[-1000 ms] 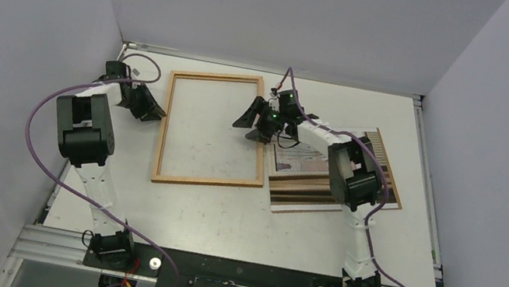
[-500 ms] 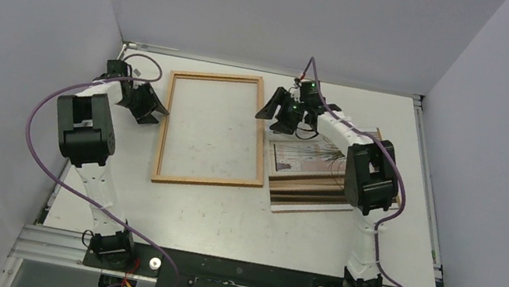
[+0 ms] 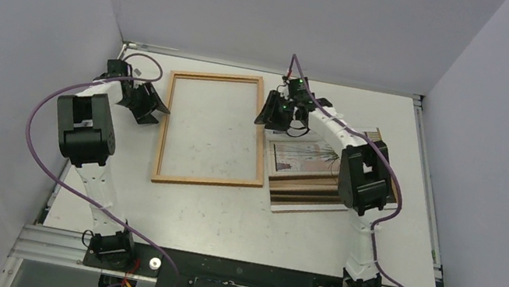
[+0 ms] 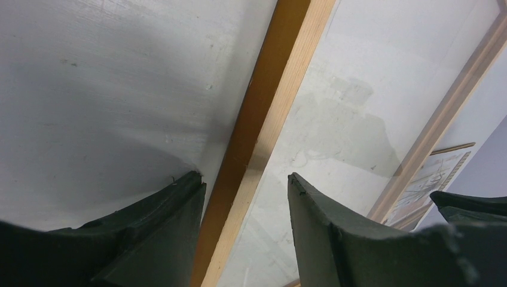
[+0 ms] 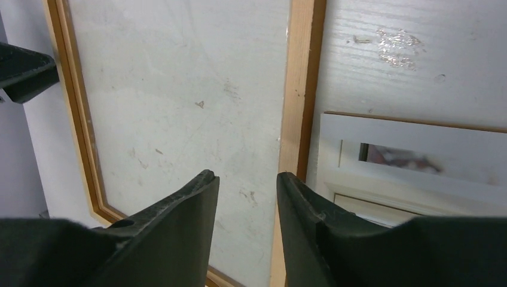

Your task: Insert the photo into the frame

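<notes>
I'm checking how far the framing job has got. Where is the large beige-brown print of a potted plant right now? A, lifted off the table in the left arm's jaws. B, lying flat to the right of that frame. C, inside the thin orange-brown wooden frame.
B: the top view shows the beige-brown plant print lying flat to the right of the orange-brown wooden frame, whose opening shows only white table.

scuffed white table (image 3: 222, 217) enclosed by pale grey walls (image 3: 282, 14).
</notes>
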Controlling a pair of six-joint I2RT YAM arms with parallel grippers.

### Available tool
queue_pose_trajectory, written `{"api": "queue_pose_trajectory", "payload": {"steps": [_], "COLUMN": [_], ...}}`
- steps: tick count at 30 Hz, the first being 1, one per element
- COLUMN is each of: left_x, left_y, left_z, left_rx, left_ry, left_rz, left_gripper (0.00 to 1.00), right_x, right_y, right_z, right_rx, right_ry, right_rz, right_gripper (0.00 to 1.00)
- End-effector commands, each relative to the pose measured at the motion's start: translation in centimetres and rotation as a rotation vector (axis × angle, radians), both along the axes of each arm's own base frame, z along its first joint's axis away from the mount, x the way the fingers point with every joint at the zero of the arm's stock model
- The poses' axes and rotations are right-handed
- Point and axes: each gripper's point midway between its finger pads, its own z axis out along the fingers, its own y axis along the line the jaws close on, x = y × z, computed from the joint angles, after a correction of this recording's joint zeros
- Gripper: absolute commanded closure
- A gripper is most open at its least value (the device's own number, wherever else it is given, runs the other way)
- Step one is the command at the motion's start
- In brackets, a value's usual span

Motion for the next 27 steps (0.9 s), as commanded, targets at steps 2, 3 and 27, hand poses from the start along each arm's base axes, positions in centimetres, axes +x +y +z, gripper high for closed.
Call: {"api": "queue_pose_trajectory", "payload": {"steps": [2, 3, 27], "left_x": [-0.7, -0.9, -1.5], "left_y": [0.4, 0.4, -0.2], "left_z": [-0.5, -0.6, -1.7], "left_rx": [0.053, 0.053, 0.031], "left_ry": [0.019, 0.022, 0.047], "left_rz": [-0.014, -0.015, -0.030], "left_gripper": [0.48, 0.48, 0.48], "right_x": [-0.2, -0.3, -2.0], "right_y": [0.2, 0.3, -0.3], "right_z": [-1.2, -1.4, -4.2], "right_rx": [-0.060, -0.066, -0.153], "right_ry": [-0.001, 0.000, 0.068], "right_rz": [0.031, 0.030, 0.056], "right_gripper": [0.66, 0.69, 0.86]}}
